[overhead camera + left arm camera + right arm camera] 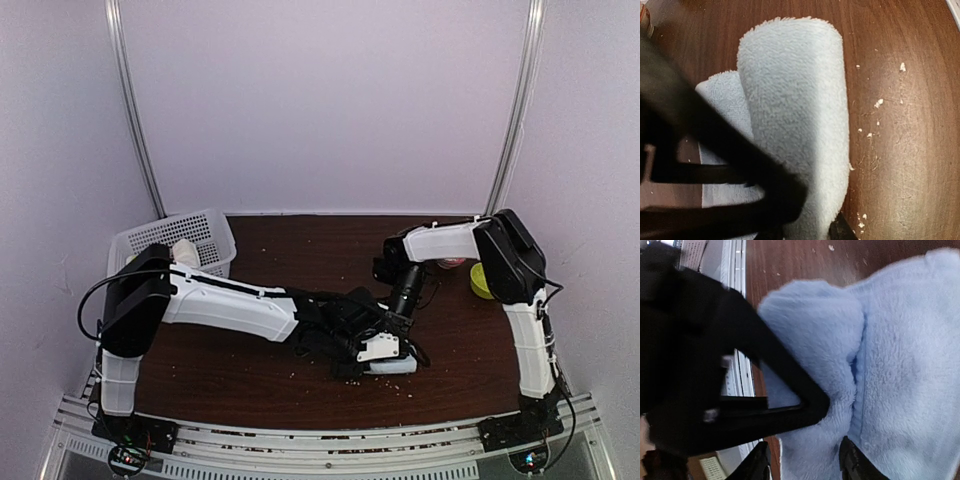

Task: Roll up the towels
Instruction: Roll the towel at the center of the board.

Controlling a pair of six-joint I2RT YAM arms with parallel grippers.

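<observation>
Plainly rolled, flat tail showing, near the front middle of the table (pixel 910 125): pale blue towel (pixel 795 110). Left claw (pixel 815 220) close around the roll's end, right claw (pixel 837 432) part-open astride a fold; impossible to tell whether the left truly grips, the right does not.

We are looking into a robot test booth in a lab: plain white walls (pixel 320 100) are enclosing a dark wooden counter (pixel 300 250), and a metal rail (pixel 330 440) is carrying the left arm (pixel 230 305) and right arm (pixel 525 320).

I see a pale blue towel (pixel 890 365), partly rolled, on the brown table (pixel 790 260); my right gripper (pixel 807 465) straddles its rolled end, fingertips apart.
</observation>
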